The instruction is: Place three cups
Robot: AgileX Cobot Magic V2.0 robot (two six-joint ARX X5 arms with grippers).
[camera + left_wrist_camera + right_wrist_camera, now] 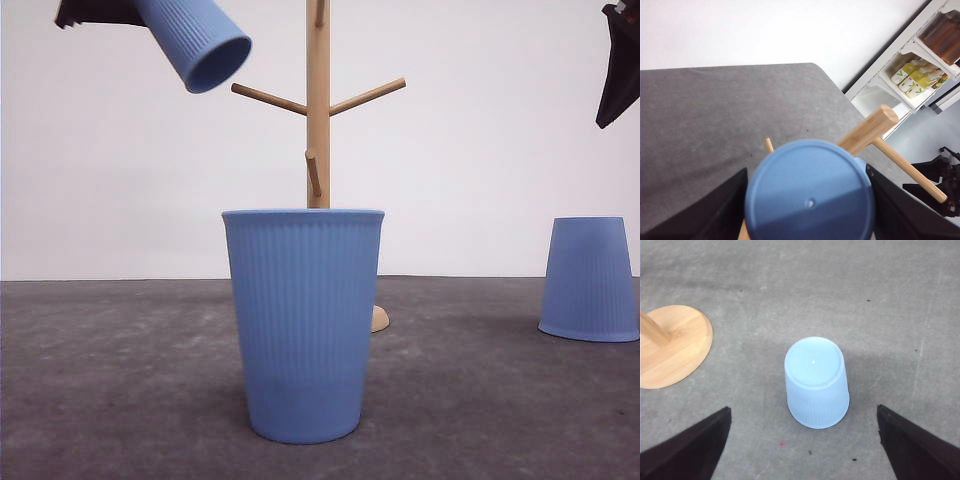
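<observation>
High at the left, my left gripper (100, 12) is shut on a blue cup (200, 40). That cup is tilted, its mouth facing down toward the left peg of the wooden cup tree (318, 110). In the left wrist view the cup's flat base (810, 190) sits between the black fingers (715, 215), with the tree's top (875, 125) just beyond. A second cup (302, 320) stands upright in the near middle. A third cup (590, 280) stands upside down at the right. My right gripper (804, 407) hangs open above that third cup (816, 382).
The tree's round wooden base (672, 345) rests on the grey table (120, 380), left of the inverted cup. A lower peg (313, 172) points forward. Beyond the table's far edge stands a white shelf with bottles (915, 75).
</observation>
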